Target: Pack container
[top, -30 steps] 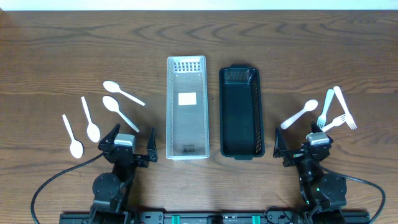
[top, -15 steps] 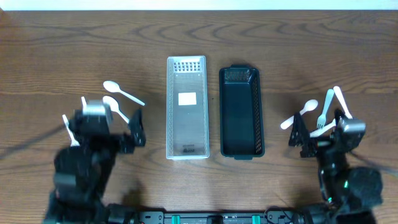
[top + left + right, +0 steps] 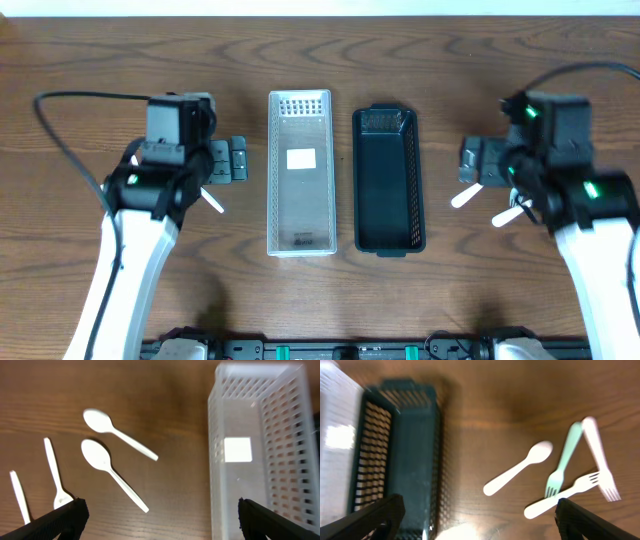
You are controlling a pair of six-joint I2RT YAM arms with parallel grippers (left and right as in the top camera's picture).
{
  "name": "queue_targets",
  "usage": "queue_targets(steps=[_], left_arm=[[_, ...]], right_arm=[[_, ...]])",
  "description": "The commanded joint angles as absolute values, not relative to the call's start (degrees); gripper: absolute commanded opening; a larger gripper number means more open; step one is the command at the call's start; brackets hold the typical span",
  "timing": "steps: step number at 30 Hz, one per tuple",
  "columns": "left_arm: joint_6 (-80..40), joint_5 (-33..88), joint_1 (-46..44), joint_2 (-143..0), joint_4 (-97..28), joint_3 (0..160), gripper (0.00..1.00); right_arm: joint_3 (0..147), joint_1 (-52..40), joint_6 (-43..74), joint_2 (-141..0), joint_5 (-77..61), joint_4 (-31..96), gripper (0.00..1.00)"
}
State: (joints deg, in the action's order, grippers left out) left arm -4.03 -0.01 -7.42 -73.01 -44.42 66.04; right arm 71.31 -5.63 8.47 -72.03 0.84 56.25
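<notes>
My left end effector (image 3: 226, 160) hangs wide open, empty, over the white spoons (image 3: 98, 456). My right end effector (image 3: 483, 160), equally open and empty, hovers beside the black basket (image 3: 412, 450).

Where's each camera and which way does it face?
Overhead: above the table, looking down on white basket, black basket, left gripper, right gripper.
Left wrist: on left arm, looking down at spoons, white basket; own fingertips show.
Right wrist: on right arm, looking down at black basket, forks; own fingertips show.
Both wrist views share the white basket.
</notes>
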Motion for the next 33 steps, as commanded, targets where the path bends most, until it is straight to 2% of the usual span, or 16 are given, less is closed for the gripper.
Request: queue_targets(steps=[1, 3, 4, 8, 10, 11, 13, 15, 18, 19, 21, 22, 25, 30, 33], left_arm=[[-3.1, 0.2, -6.7, -76.8, -44.6, 67.0, 0.96], [-3.1, 0.2, -6.7, -79.3, -44.6, 67.0, 0.95], [-3.1, 0.2, -6.7, -80.4, -44.6, 67.0, 0.92], [-3.1, 0.2, -6.7, -85.1, -44.4, 67.0, 0.67], [-3.1, 0.2, -6.7, -87.2, -44.1, 67.0, 0.53], [-3.1, 0.2, -6.7, -88.0, -43.9, 67.0, 0.49], [-3.1, 0.2, -6.7, -89.7, -43.4, 67.0, 0.47], [-3.1, 0.2, -6.7, -91.2, -42.8, 67.0, 0.39], [-3.1, 0.3, -6.7, -92.9, -42.2, 67.0, 0.36], [-3.1, 0.5, -6.7, -93.4, -42.2, 67.0, 0.30], [-3.6, 0.9, -6.7, -94.2, -42.0, 67.0, 0.10], [-4.5, 0.9, -6.7, -94.6, -41.9, 67.0, 0.06], [-7.0, 1.0, -6.7, -95.5, -41.1, 67.0, 0.06], [-7.8, 1.4, -6.7, -97.0, -40.6, 67.0, 0.06], [-7.8, 5.9, -6.7, -97.2, -40.3, 67.0, 0.06]], right_arm=[[72.4, -5.1, 8.5, -77.6, -0.4, 57.0, 0.89], [72.4, -5.1, 8.5, -80.9, -0.5, 57.0, 0.73], [72.4, -5.2, 8.6, -82.5, -0.5, 57.0, 0.68], [72.4, -5.3, 9.4, -87.9, -0.5, 56.9, 0.54], [72.4, -5.4, 9.8, -90.0, -0.5, 56.6, 0.42], [72.4, -5.4, 9.8, -91.0, -0.5, 56.3, 0.38], [72.4, -5.5, 9.8, -92.5, -0.5, 55.9, 0.36], [72.4, -5.7, 9.8, -94.0, -0.5, 55.5, 0.35], [72.4, -6.2, 9.8, -96.0, -0.5, 54.7, 0.27], [72.4, -6.4, 9.8, -96.6, -0.5, 54.6, 0.25], [72.4, -6.8, 9.8, -97.8, -0.6, 54.4, 0.24], [72.4, -7.0, 9.8, -98.5, -1.0, 54.2, 0.23], [72.4, -7.6, 9.8, -100.1, -2.9, 53.3, 0.19], [72.4, -8.3, 9.8, -102.3, -6.8, 52.0, 0.19], [72.4, -8.6, 9.6, -102.6, -8.0, 51.3, 0.19]])
